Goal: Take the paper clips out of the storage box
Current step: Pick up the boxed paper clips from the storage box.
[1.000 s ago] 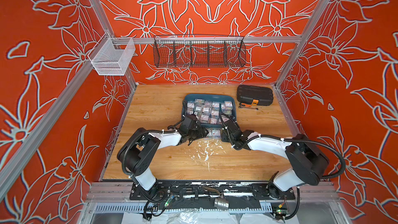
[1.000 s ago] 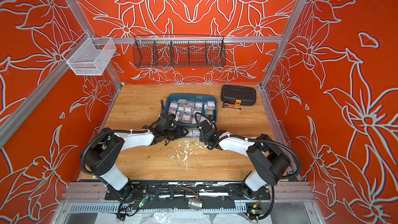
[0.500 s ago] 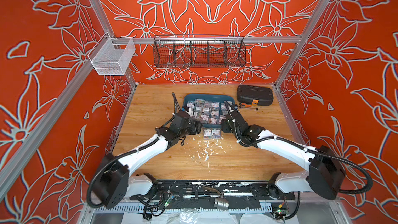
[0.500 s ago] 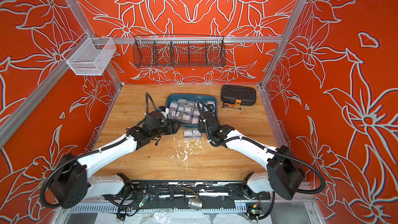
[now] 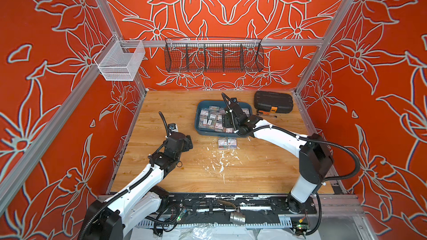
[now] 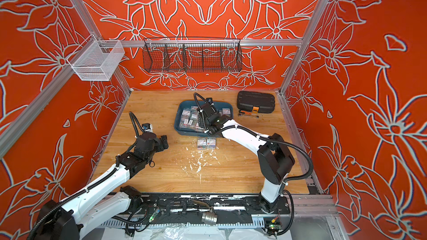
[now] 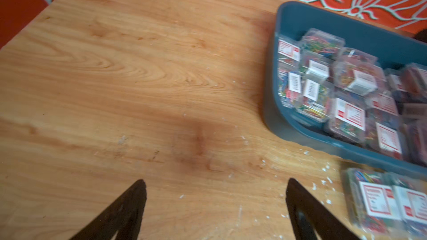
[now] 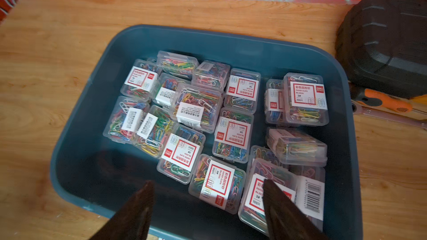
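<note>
The storage box (image 5: 198,121) (image 6: 178,122) (image 7: 300,19) (image 8: 208,42) is a teal tray at the back middle of the table. It holds several clear boxes of paper clips (image 5: 211,117) (image 7: 349,111) (image 8: 198,109). Two more paper clip boxes (image 5: 227,143) (image 6: 206,143) (image 7: 392,202) lie side by side on the table just in front of it. My left gripper (image 5: 188,143) (image 6: 164,141) (image 7: 216,181) is open over bare wood, to the left of those two boxes. My right gripper (image 5: 226,121) (image 8: 208,182) hangs open above the boxes near the tray's front wall, holding nothing.
A black ribbed case (image 5: 273,102) (image 8: 388,42) sits right of the tray, with an orange-handled tool (image 5: 265,114) (image 8: 383,102) in front of it. A black wire basket (image 5: 213,57) and a white mesh basket (image 5: 120,62) hang on the walls. White flecks (image 5: 217,160) mark the wood.
Both grippers have opened wider. The left one has drawn back leftward from the tray's front; the right one has moved forward over the tray. The two boxes on the table stayed put.
</note>
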{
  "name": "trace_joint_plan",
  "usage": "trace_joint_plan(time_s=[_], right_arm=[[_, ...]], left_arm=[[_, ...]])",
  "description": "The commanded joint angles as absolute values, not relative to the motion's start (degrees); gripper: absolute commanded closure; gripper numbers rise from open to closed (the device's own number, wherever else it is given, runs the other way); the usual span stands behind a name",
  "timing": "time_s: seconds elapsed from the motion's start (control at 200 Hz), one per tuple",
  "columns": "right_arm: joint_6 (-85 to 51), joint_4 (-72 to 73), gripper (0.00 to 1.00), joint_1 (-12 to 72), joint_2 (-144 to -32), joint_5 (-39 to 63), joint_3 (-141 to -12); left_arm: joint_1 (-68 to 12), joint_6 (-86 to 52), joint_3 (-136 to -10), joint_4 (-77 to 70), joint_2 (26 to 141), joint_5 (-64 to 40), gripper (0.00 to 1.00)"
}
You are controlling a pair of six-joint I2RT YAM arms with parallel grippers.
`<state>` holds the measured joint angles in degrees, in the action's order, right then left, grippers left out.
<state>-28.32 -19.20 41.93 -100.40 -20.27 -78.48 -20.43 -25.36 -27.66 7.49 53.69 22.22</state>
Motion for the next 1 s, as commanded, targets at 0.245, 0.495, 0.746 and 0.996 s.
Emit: trace_joint_plan(time_s=[0.245, 0.495, 0.746, 0.996], right_arm=[[-27.7, -27.9, 0.26, 37.7, -104.5, -26.4, -80.7], [-25.8, -28.7, 0.26, 33.6, -106.8, -22.5, -80.5], [-24.8, -28.8, 0.24, 31.5, -109.5, -20.0, -80.5], [-25.1, -29.1, 0.24, 29.5, -112.3, -17.0, -81.6]], left_arm=[[-19.2, -29.8, -26.8, 8.1, 54.1, 26.0, 0.07], [-19.3, -30.0, -27.1, 8.4, 54.4, 25.4, 0.07], [-19.2, -29.9, -27.5, 8.5, 55.3, 25.2, 0.06], [-19.3, -29.7, -27.9, 8.5, 56.1, 24.7, 0.06]])
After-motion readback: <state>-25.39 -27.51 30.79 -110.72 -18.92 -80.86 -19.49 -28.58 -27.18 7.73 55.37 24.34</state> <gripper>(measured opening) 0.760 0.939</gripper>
